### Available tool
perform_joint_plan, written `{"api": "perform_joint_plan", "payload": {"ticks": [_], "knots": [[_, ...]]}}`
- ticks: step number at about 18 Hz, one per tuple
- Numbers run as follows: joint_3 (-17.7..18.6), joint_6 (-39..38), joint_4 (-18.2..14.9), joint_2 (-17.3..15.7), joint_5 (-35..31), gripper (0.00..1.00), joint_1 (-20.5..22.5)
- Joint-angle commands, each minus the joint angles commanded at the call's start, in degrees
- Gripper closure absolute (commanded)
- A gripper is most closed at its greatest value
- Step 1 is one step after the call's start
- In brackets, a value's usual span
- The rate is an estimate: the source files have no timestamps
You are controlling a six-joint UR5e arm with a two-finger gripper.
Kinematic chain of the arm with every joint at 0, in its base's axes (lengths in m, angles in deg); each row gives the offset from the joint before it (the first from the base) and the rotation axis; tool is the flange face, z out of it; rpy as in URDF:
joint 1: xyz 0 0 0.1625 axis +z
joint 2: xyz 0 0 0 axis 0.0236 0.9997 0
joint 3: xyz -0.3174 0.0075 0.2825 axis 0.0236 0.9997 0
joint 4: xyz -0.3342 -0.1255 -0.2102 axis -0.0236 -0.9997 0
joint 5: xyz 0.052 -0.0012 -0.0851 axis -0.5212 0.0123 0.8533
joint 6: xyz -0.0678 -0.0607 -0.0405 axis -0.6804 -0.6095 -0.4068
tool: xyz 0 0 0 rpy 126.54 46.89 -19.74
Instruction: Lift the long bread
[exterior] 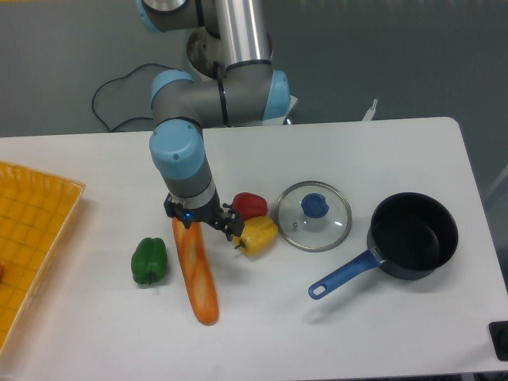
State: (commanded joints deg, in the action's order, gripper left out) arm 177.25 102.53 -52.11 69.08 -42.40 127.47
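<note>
A: Where is the long bread (197, 274) lying at this moment?

B: It is lying flat on the white tabletop (381, 151), running from under the arm's wrist down toward the near edge; its far end is sitting right beneath the pincer (199, 224), and its near, rounded end is pointing at the camera; the green pepper (148, 261) is resting just beside it on the left, apart from it.

A: And the pincer; is it clenched, or released?

B: It is hanging low over the bread's far end, with the black fingers spreading to either side; one finger tip is showing close to the yellow pepper (255, 235); whether the fingers are pressing on the bread cannot be told from this angle, since the wrist is covering the spot.

A: What else is sitting around it?

B: The red pepper (250, 205) is lying just behind the yellow one, the two touching or nearly so; a glass lid (313, 215) with a blue knob is resting flat to their right; a dark saucepan (414, 236) with a blue handle is standing further right, its handle angling toward the near edge; an orange tray (32, 238) is showing at the left border.
</note>
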Motion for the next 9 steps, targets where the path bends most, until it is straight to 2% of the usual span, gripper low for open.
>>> {"api": "perform_joint_plan", "payload": {"ticks": [9], "knots": [[0.1,0.1,0.4,2.4,0.0,0.0,-0.3]]}}
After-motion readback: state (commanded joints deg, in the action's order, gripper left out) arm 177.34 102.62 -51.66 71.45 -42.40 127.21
